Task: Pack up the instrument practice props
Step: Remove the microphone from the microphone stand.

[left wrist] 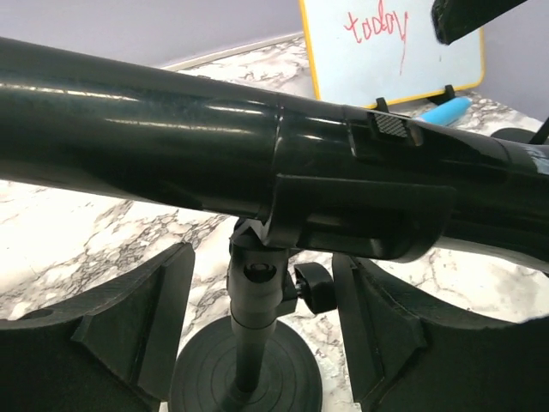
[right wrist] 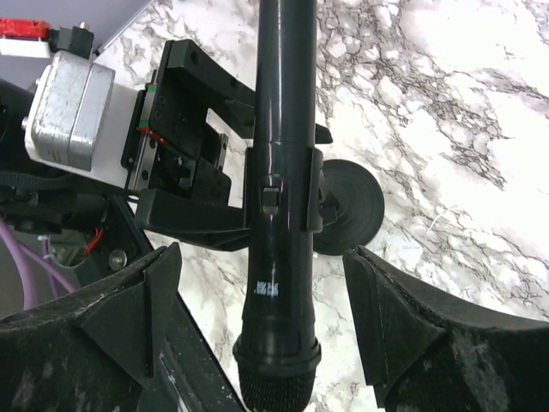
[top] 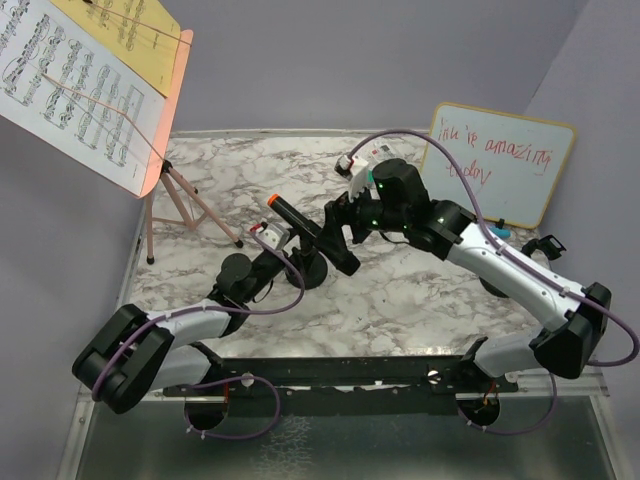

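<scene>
The black microphone point(right wrist: 283, 154) is sitting in the clip point(left wrist: 343, 219) of a round-based stand point(left wrist: 249, 378) near the middle of the marble table point(top: 430, 300), tilting with its orange-tipped tail up toward the far left and its mesh head down toward the near right. A small white label point(right wrist: 268, 287) is showing on its body just below the switch, but the print is too small to read. The left gripper point(left wrist: 262, 257) is hovering with its jaws apart, one finger on each side of the stand's pole just under the clip, neither visibly touching it. The right gripper point(right wrist: 262, 257) is reaching in from the other side, its jaws also apart and flanking the head end of the microphone without closing on it. At the far left the pink music rack point(top: 170, 130) is standing on its tripod legs, carrying sheet-music pages point(top: 70, 90) whose staves cannot be read. At the far right a wood-framed whiteboard point(top: 500, 160) is leaning upright, with red handwriting reading "amazing" and "today". A blue microphone point(left wrist: 446, 110) is lying just in front of it.
</scene>
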Robot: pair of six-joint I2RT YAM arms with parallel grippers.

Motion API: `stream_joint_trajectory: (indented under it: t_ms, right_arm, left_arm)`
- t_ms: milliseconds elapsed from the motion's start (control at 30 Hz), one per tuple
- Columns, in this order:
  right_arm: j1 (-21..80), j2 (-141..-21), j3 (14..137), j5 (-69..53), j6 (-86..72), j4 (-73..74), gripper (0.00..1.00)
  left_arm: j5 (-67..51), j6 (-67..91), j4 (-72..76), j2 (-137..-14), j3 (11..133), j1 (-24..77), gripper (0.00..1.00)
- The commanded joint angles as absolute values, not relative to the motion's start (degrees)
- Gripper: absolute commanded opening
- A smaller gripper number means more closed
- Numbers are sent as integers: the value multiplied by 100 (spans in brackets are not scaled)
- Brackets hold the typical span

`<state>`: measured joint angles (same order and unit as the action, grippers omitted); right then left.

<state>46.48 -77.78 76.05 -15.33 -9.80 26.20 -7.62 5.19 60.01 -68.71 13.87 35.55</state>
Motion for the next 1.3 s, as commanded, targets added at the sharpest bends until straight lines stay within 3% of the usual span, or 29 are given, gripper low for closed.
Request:
stream_joint_trajectory:
  t_ms: [0, 200, 300, 433, 567, 767, 933, 1267]
  right_arm:
    - [4649, -8232, 8064, -1692, -671, 3240, 82]
    - [4649, -8655, 8227, -1464, -407, 3380, 78]
    - [4649, -8853, 8340, -1562, -313, 3513, 72]
    - [4649, -9042, 8459, -1801, -195, 3702, 62]
    - [4646, -9054, 8536, -1781, -57, 4018, 41]
    - [4649, -8911, 8419, -1781, 232, 4450, 1]
    - [4648, -8782, 8143, -1818, 305, 4640, 0]
    - [4649, -8404, 7543, -1927, 413, 5024, 0]
  left_arm:
    - [-570, 305, 5967, -7044, 1613, 3509, 69]
    - [-668, 281, 6028, -7277, 1750, 3507, 65]
    - [-715, 275, 6062, -7356, 1783, 3507, 61]
    - [-733, 253, 6082, -7405, 1786, 3506, 44]
    - [-647, 208, 6071, -7401, 1730, 3507, 25]
    - [244, 283, 5936, -7360, 1646, 3502, 12]
    - [992, 467, 5859, -7382, 1610, 3468, 3]
    - [1593, 819, 5711, -7270, 1499, 3096, 0]
